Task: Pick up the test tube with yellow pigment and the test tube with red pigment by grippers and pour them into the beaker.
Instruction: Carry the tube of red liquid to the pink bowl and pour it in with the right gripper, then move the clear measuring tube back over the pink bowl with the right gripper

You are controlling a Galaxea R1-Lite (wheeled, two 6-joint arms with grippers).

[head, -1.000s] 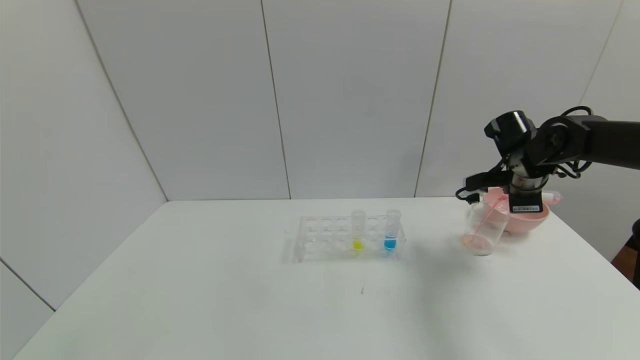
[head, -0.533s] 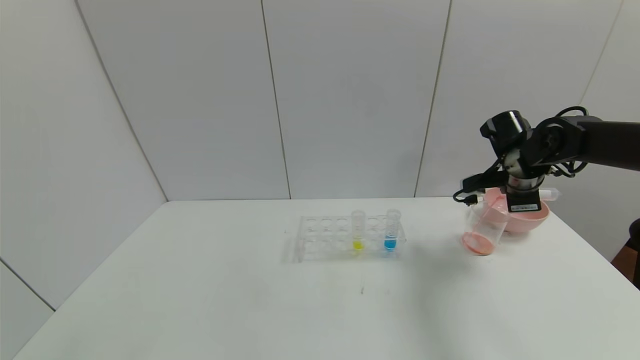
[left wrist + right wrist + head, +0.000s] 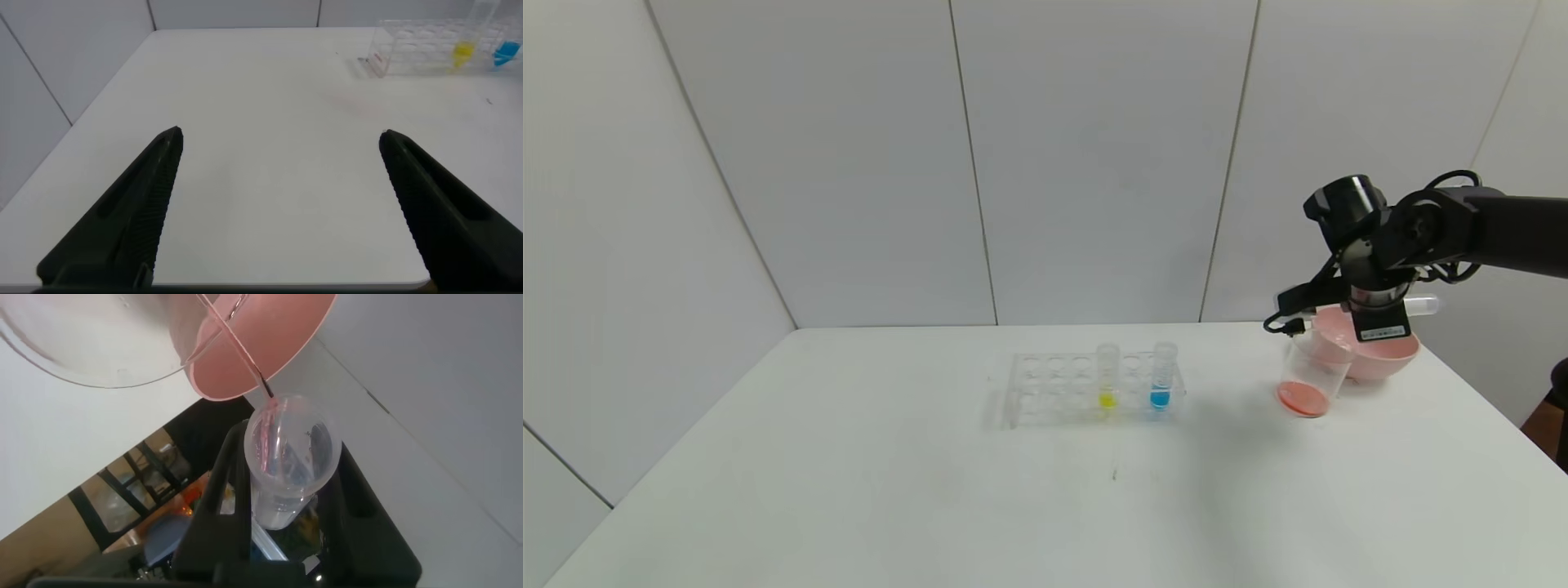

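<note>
Orange-red liquid lies in a shallow pool at the bottom of the beaker [image 3: 1308, 377], which stands on the white table [image 3: 931, 490] just below my right gripper [image 3: 1372, 314]. That gripper hangs over the beaker's rim with its fingers clamped on the test tube with red pigment [image 3: 1419, 305]; the tube lies almost level, its rounded bottom sticking out on the side of the gripper away from the beaker. In the right wrist view the tube [image 3: 291, 457] sits between my two black fingers [image 3: 214, 498] with its open mouth facing the beaker [image 3: 106, 343], a thin red streak clinging to the tube's lip and a fine thread running from it toward the beaker's rim. A pink bowl [image 3: 1388, 355] stands touching or just behind the beaker, directly under the gripper. Well off to the left of my right gripper, a clear rack [image 3: 1054, 388] holds the test tube with yellow pigment [image 3: 1107, 377] upright, with a blue-liquid tube [image 3: 1162, 376] upright a couple of holes to its right. My left gripper [image 3: 278, 204] hovers low over the near-left part of the table, fingers spread wide with nothing between them, the rack [image 3: 425, 51] far ahead of it.
</note>
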